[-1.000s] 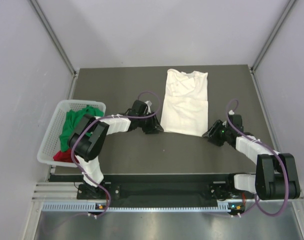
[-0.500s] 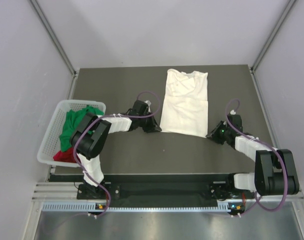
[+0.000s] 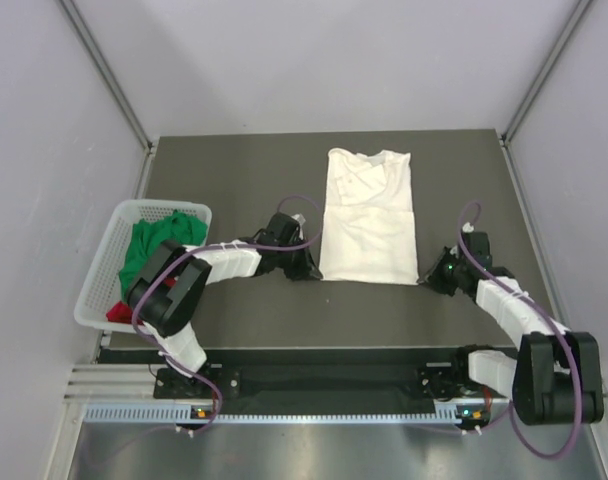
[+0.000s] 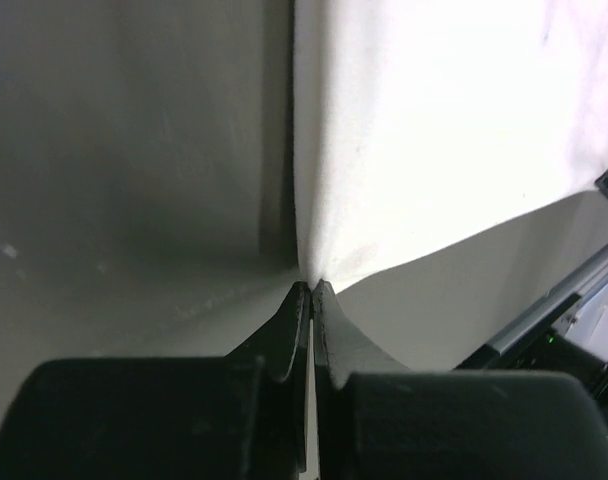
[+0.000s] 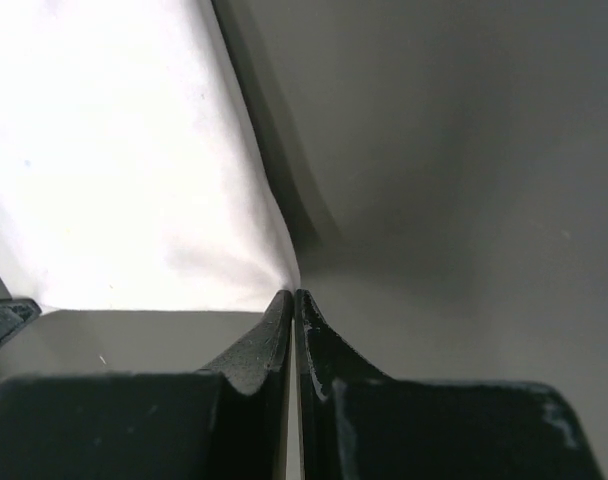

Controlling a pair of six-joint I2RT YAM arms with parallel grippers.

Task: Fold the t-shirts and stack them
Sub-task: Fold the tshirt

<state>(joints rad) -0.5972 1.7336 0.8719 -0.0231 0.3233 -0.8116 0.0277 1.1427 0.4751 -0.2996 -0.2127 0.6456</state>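
The cream-white t-shirt (image 3: 369,215) lies flat and partly folded on the dark table (image 3: 234,170), collar toward the far edge, in the middle between the two arms. The left gripper (image 3: 312,272) has its jaws pressed together, pinching the shirt's near left corner; the right gripper (image 3: 430,281) pinches the near right corner the same way. At the table's left edge, a white mesh basket (image 3: 99,280) holds the green t-shirt (image 3: 149,250) and the red t-shirt (image 3: 124,313).

The left arm (image 3: 229,262) and right arm (image 3: 506,302) wear white shells between chunky black joints, a purple cable (image 3: 300,197) looping along each. The left tool (image 4: 311,292) and right tool (image 5: 294,297) end in tapered matte-black fingers (image 4: 284,345).
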